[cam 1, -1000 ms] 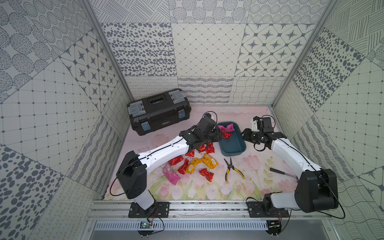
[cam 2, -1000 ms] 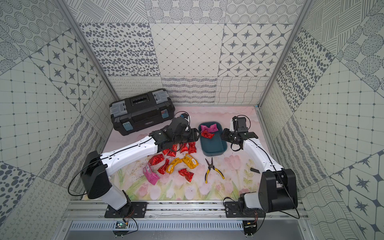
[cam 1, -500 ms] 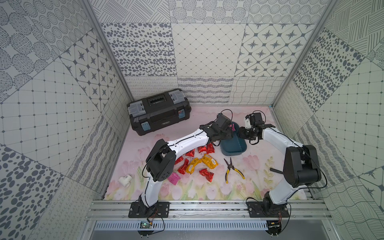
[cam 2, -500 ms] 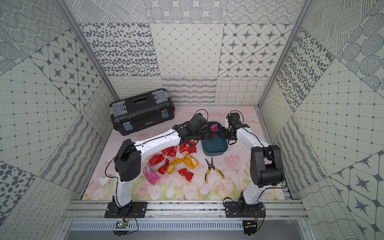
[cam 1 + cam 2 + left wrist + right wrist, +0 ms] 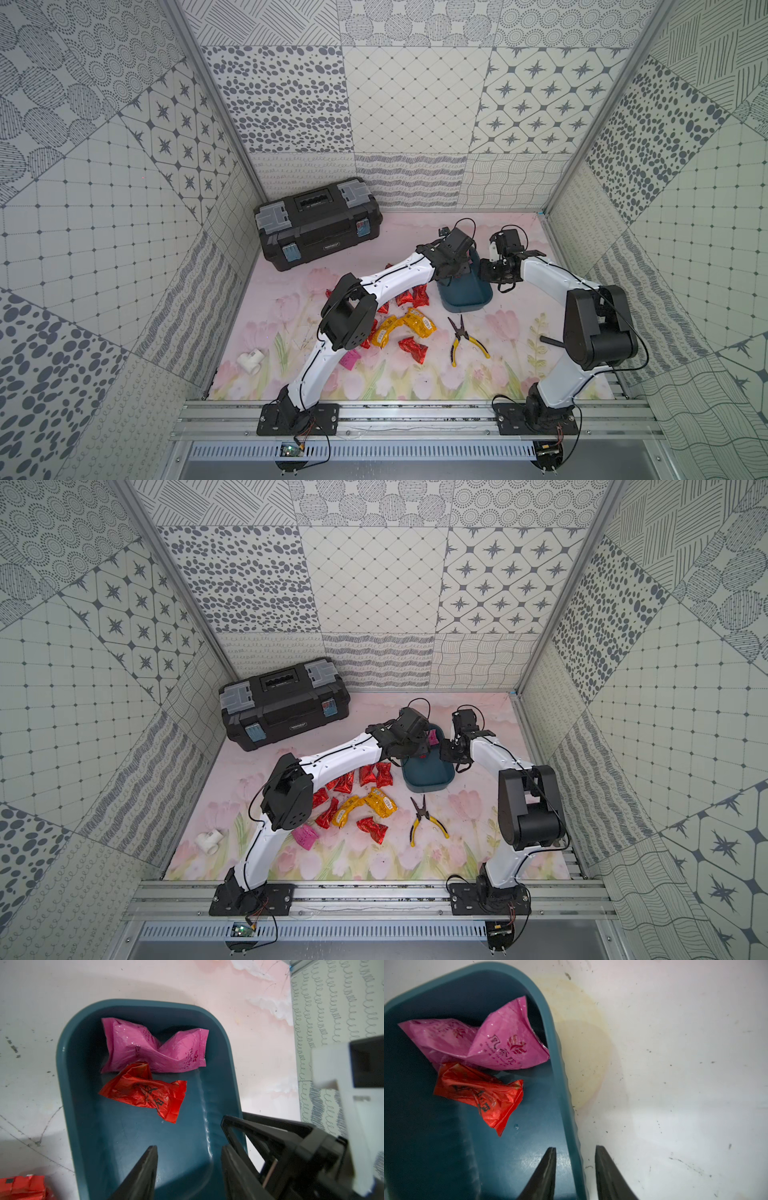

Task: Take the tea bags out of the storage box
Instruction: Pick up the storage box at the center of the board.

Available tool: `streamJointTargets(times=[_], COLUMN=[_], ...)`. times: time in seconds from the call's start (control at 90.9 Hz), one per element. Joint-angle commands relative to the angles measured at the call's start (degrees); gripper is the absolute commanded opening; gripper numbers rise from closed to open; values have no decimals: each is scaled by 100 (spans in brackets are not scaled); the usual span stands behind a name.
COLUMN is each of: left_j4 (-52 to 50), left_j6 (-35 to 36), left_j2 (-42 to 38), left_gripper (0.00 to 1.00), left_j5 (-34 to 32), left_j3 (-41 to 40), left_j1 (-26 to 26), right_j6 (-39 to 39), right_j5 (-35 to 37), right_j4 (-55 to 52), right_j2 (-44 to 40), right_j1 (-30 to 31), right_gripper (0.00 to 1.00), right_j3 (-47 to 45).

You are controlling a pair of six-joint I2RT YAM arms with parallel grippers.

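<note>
I'm hovering my open, empty left end effector [image 5: 188, 1147] over the dark teal rounded plastic tub [image 5: 62, 1076]; my right end effector [image 5: 575, 1147] is straddling its wall, jaws parted.

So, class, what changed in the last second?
The left gripper swung in over the storage box, open; the right gripper came in to straddle its wall, also open. Nothing gripped or released. The pink tea bag and red tea bag inside, the loose tea bags, pliers and toolbox stayed.

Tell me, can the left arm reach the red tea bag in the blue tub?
Probably yes. The left gripper hangs open over the storage box, the red tea bag lies uncovered inside, and the right gripper straddles one wall, apart from it.
</note>
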Motion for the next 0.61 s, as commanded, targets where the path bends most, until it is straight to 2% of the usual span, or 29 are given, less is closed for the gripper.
streamJointTargets(times=[0.0,0.154,0.407,0.594], left_j4=[-684,-662,-665,-552], left_j6=[-487,-494,-465,-364], left_j2=[274,290,337,387], left_gripper=[53,53,53,55], left_j5=[-241,-214,-21,123], left_j3=[353,358,349,349], left_j1=[74,75,81,81], right_j6=[-23,124,494,712], right_j5=[134,191,659,925], right_j4=[153,280,562,1018], right_j2=[-91,-400,-921,-1534], right_j1=[37,116,473,609], right_gripper=[27,16,3,0], right_j3=[-125,-408,-1011,-1567])
